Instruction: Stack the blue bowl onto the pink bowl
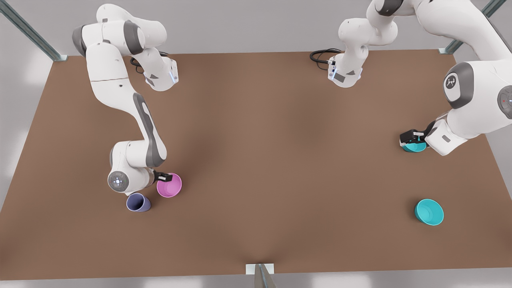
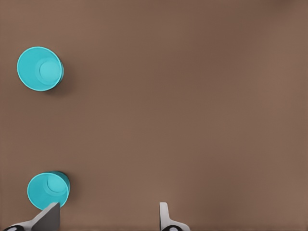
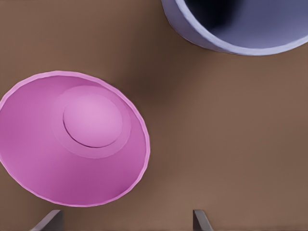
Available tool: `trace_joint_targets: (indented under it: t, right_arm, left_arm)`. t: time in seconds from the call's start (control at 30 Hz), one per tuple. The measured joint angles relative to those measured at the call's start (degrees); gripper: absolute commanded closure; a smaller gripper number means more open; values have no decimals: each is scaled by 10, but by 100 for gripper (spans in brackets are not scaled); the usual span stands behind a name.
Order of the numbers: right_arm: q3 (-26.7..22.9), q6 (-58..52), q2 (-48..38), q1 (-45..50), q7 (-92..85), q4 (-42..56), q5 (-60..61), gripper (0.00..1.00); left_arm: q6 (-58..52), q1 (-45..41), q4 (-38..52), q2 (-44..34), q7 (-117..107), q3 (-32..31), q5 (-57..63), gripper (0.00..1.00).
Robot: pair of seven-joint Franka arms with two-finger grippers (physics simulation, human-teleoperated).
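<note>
blue bowl [image 1: 414, 146] upright, mouth up, left pincer [image 1: 409, 139] beside

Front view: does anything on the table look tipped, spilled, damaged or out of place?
Nothing stands out. The pink bowl, lavender cup, near teal bowl and far teal bowl sit upright and unbroken. The right hand, open, hangs by the pink bowl; the left hand, open, by the far teal bowl.

Broad bare stretch of brown tabletop [image 1: 272, 168] between bowl groups — open passage. Lavender-blue plastic cup [image 1: 138, 202] just beside round pink plastic bowl [image 1: 169, 185] — crowds that flank.
</note>
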Motion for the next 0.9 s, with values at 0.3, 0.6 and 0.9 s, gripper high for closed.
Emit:
trace_joint_targets:
  t: [0.3, 0.6, 0.9]
  right_arm:
    - [0, 9, 48, -1, 43, 11, 9, 0]
    - [0, 10, 60, -1, 67, 17, 19, 42]
    - [0, -9, 59, -1, 81, 45, 26, 77]
  left_arm:
    - [-6, 1, 0, 1, 1, 0, 0, 0]
    - [-8, 1, 0, 2, 2, 0, 0, 0]
    - [-16, 4, 0, 4, 2, 1, 1, 0]
